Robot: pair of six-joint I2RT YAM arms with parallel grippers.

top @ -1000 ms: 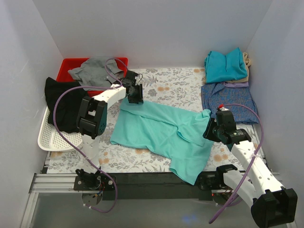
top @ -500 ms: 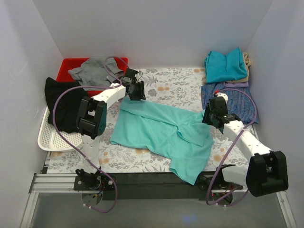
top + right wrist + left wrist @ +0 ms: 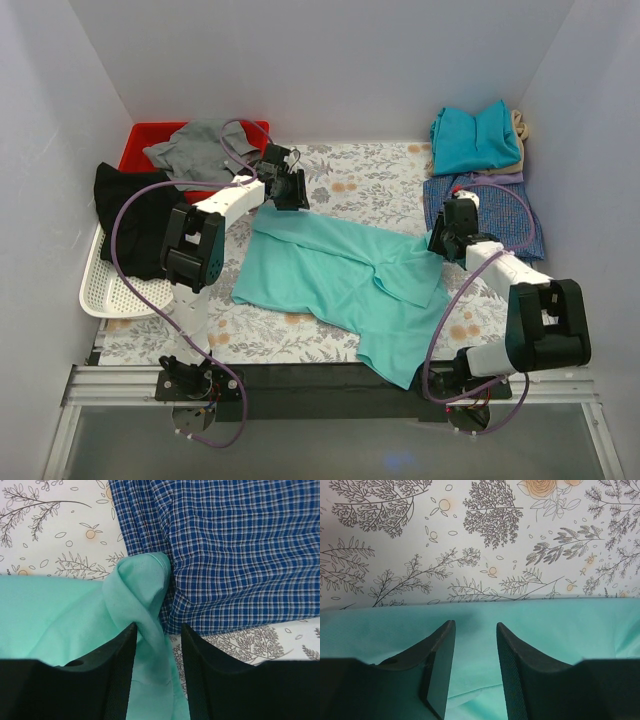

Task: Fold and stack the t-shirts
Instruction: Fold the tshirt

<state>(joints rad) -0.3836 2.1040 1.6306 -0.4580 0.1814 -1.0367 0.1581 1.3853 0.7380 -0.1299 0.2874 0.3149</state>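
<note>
Counter: floral-printed covering. Red bin stood at far left corner. White perforated tray lay along left edge.

Top external view: fixed above and behind my two arm bases, looking down and forward over the whole floral-patterned bench. Left wrist view: close, looking past my left gripper at the spread mint-green cotton t-shirt. Right wrist view: equally close, past my right gripper. All three views share that shirt.
</note>
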